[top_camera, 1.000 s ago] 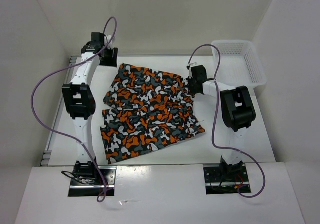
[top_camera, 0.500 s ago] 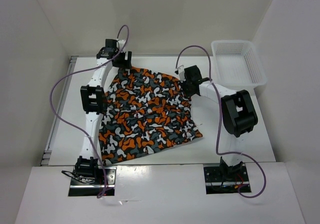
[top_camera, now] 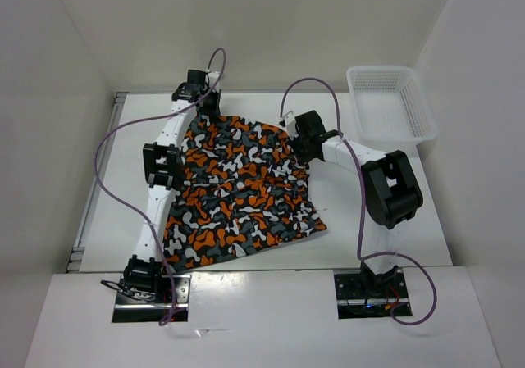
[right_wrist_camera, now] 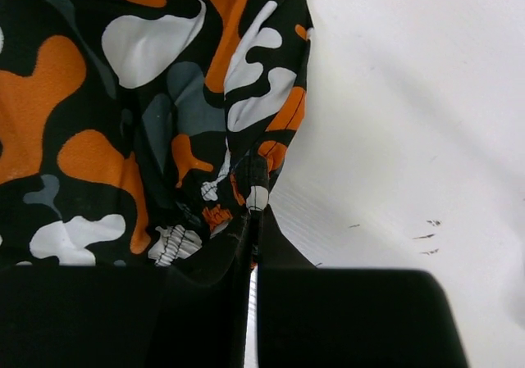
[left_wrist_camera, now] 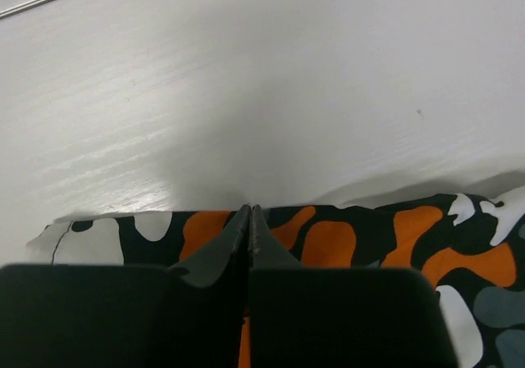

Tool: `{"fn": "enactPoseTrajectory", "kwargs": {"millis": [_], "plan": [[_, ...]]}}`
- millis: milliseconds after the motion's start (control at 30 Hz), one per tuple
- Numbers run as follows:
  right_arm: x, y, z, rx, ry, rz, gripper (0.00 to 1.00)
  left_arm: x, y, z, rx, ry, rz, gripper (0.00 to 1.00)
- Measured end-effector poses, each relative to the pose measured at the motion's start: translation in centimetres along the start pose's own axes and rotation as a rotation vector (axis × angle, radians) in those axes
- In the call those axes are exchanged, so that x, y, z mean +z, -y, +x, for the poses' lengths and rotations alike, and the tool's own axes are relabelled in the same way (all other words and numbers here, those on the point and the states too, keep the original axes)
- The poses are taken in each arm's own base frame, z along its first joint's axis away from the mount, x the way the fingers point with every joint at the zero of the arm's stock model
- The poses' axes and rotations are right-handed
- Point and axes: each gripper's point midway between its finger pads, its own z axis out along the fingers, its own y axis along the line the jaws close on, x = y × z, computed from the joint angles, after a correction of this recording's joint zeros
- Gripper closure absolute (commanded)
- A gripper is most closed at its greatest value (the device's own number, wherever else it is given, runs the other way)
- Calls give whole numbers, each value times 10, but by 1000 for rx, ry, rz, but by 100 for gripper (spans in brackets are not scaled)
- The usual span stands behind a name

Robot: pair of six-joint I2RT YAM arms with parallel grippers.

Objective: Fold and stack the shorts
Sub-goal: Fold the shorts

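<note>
Left fingers (left_wrist_camera: 215, 253) are pressed tight together, tips meeting right on the far hem of the shorts (top_camera: 238, 184). There's a sliver of orange cloth in the slit between them, so the left gripper (left_wrist_camera: 249, 214) is clamped on that edge, with bare white table (top_camera: 385, 220) beyond it. Over to the other side: right fingers (right_wrist_camera: 283, 249) are closed as well, and a little knot of printed fabric bunches up right at their tips, so the right gripper (right_wrist_camera: 253, 212) has the cloth pinched at its border, with tabletop to one side and camouflage blotches to the other. From above, the two grippers sit at the garment's two far corners, left one at the far left, right one at the far right. The shorts lie spread flat across the middle of the table between the arms, a touch askew, with the near edge running close to the front. The left arm (top_camera: 160, 167) stretches along the cloth's left border and overlaps it, while the right arm (top_camera: 392, 189) bends in from the right. Purple cables (top_camera: 111, 147) loop off both. The white mesh basket (top_camera: 354, 97) sits in the far right corner, well apart from the fabric.
</note>
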Motion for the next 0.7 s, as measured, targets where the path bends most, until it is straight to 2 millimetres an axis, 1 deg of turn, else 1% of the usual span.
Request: {"fn": "enactPoseTrajectory", "kwargs": {"millis": [167, 200, 233, 267, 300, 367, 433, 500, 600, 700], "plan": [[0, 6, 0, 1, -1, 32, 100, 1, -6, 1, 0, 3, -13, 99], [0, 7, 0, 1, -2, 36, 100, 0, -8, 0, -3, 4, -17, 87], [0, 8, 1, 3, -3, 42, 100, -1, -11, 0, -5, 5, -23, 37], [0, 9, 1, 5, -3, 44, 100, -2, -14, -1, -4, 6, -29, 23], [1, 10, 2, 4, -5, 46, 100, -5, -17, -3, -9, 11, -33, 19], [1, 9, 5, 3, -8, 47, 100, -11, -26, -5, -15, 12, -63, 12], [1, 8, 9, -1, -15, 46, 100, -16, -37, -8, -20, 18, -94, 9], [1, 8, 11, -5, -19, 44, 100, -20, -50, -10, -28, 24, -133, 8], [-1, 8, 11, -8, -16, 43, 100, -25, -64, -12, -37, 30, -177, 8], [-3, 8, 12, -11, -15, 42, 100, -27, -73, -5, -50, 14, -192, 9]]}}
